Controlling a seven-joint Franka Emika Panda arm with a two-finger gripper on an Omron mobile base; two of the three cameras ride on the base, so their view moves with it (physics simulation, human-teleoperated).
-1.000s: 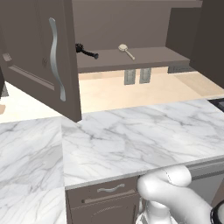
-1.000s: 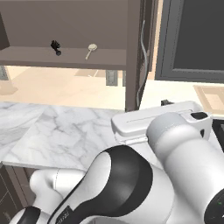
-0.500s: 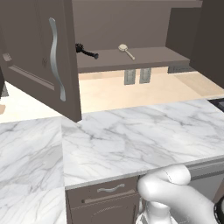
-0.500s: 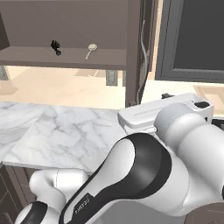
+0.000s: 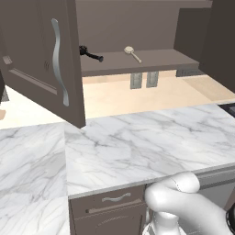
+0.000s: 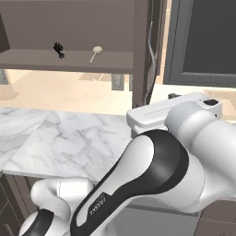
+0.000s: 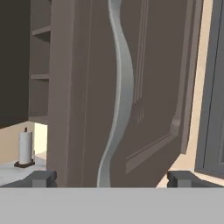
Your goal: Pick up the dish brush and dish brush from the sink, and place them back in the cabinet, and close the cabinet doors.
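The black dish brush point(image 5: 90, 53) and the cream dish brush point(image 5: 132, 53) both lie on the shelf of the cabinet point(image 5: 137, 62), apart from each other, the black one to the left of the cream one in both base views. From the right base view the black dish brush point(image 6: 58, 49) and the cream one point(image 6: 96, 52) sit well off to the left of the hand, beyond the edge of the right door.

Both cabinet doors stand open. The right door point(image 7: 148, 87) is directly ahead of the gripper point(image 7: 112, 178) in the hand view, its long wavy silver handle point(image 7: 120, 92) running upward between the two fingertips point(image 7: 43, 178), closer to the left tip than to the right one. The jaws are spread wide with nothing between them touching either tip; whether the handle is within reach of them cannot be told.

The left door point(image 5: 41, 59) swings out over the marble counter point(image 5: 137, 137) in the left base view, far from the jaws. A paper towel roll point(image 7: 25, 148) stands on the counter past the left fingertip, and a dark-panelled cabinet point(image 6: 207, 41) lies to the right of the open door.
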